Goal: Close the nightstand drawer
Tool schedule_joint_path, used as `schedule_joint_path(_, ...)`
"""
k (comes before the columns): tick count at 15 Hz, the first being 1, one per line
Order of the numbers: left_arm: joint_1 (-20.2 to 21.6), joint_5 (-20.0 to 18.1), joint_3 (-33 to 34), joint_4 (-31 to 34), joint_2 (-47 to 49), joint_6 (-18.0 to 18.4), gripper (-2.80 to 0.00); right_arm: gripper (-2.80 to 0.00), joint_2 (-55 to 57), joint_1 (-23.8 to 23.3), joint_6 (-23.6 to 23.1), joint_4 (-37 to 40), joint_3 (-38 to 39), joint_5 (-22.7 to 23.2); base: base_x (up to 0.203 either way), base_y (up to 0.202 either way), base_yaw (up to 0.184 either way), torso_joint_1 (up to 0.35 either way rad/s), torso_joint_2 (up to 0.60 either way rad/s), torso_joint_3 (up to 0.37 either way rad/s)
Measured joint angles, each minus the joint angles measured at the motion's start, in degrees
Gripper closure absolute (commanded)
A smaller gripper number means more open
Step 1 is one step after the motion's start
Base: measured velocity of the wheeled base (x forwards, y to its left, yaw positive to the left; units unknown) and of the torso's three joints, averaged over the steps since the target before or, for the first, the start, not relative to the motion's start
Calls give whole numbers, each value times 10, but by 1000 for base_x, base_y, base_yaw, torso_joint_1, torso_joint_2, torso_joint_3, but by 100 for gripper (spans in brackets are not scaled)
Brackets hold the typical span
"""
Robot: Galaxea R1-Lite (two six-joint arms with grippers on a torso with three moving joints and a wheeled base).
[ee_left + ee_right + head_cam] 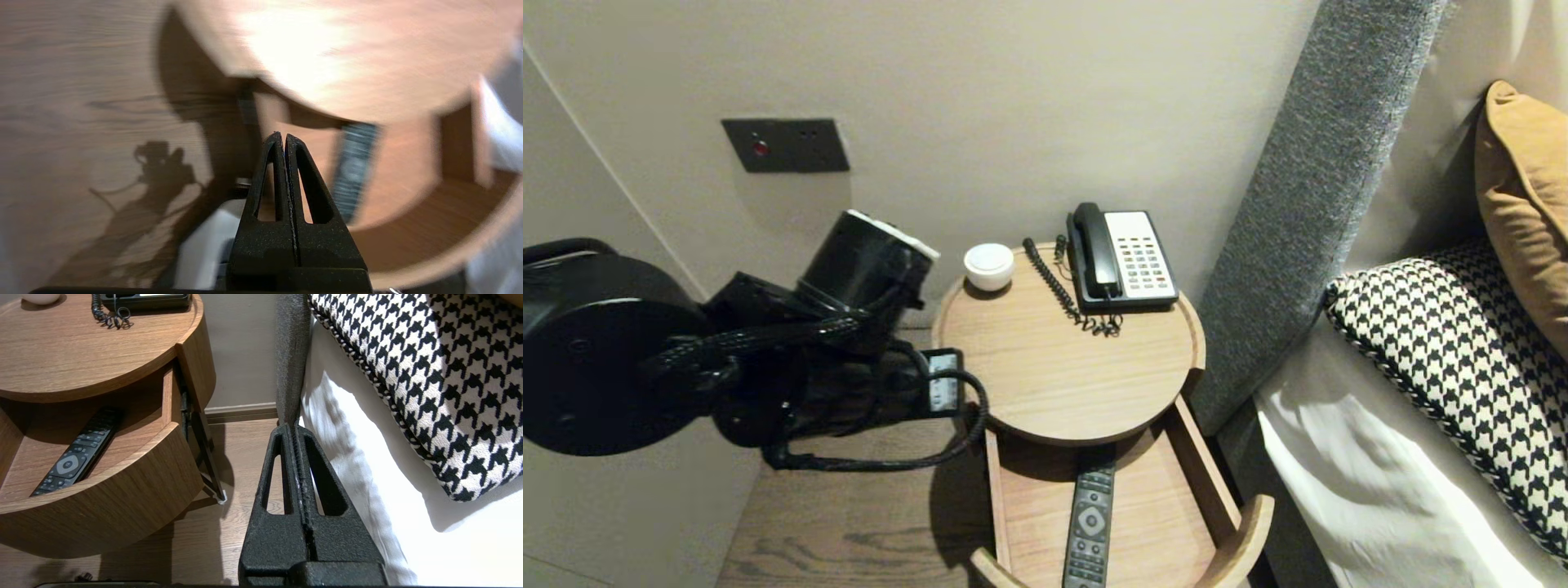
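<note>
My left arm (792,359) hangs over the wooden floor to the left of the round bedside table (1062,376). The left gripper (282,136) is shut with nothing between its fingers, and it points down beside the table's open drawer (1217,490). A dark remote control (1090,523) lies lengthwise in that drawer; it also shows in the left wrist view as the remote (354,171), apart from the fingertips. My right gripper (295,428) is shut and empty, low between the table and the bed, and is outside the head view. The remote (75,457) shows there too.
A black and white desk phone (1123,257) with a coiled cord and a small white dish (989,266) stand at the back of the tabletop. A grey headboard (1307,204), a houndstooth pillow (1462,359) and white bedding (1372,490) fill the right. A dark wall plate (784,145) is behind the arm.
</note>
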Motion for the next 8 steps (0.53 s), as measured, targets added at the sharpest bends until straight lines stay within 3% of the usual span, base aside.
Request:
schedule_joint_path(5,121,12,113,-3,-116,49,0,0,0,0,0,0,0,0,0,0,0,0,0,0)
schedule_joint_path(8,146,-4,138,-2,-157,56,0,0,0,0,0,0,0,0,0,0,0,0,0,0)
